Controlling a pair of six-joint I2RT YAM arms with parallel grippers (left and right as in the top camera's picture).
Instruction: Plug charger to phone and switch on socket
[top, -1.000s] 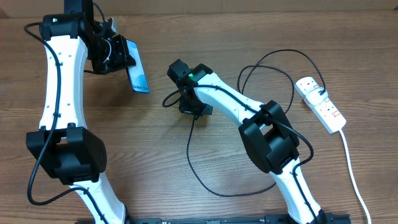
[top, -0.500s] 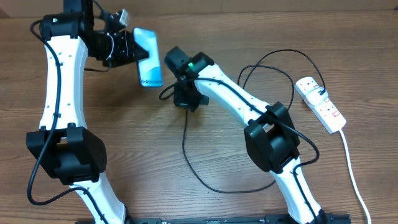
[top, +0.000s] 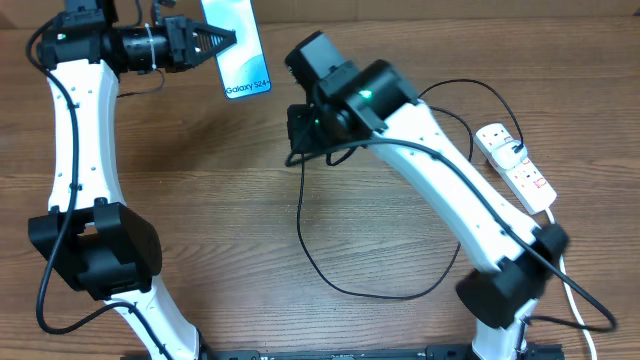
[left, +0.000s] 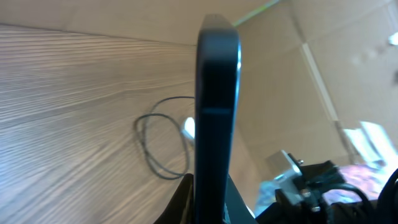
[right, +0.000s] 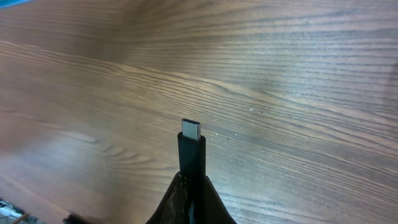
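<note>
- The left pincer (top: 205, 40) pinches the phone (top: 236, 45) in the air above the surface (top: 250, 230), screen facing up; in the left wrist view only its thin edge shows, so a loose grip could let it twist.
- The right pincer (right: 189, 186) is pressed onto the charger (right: 191, 149), plug tip sticking out, well apart from the phone. A slanted approach could jam the plug.
- The cable trailing to the socket (top: 515, 167) could snag the arm.
</note>
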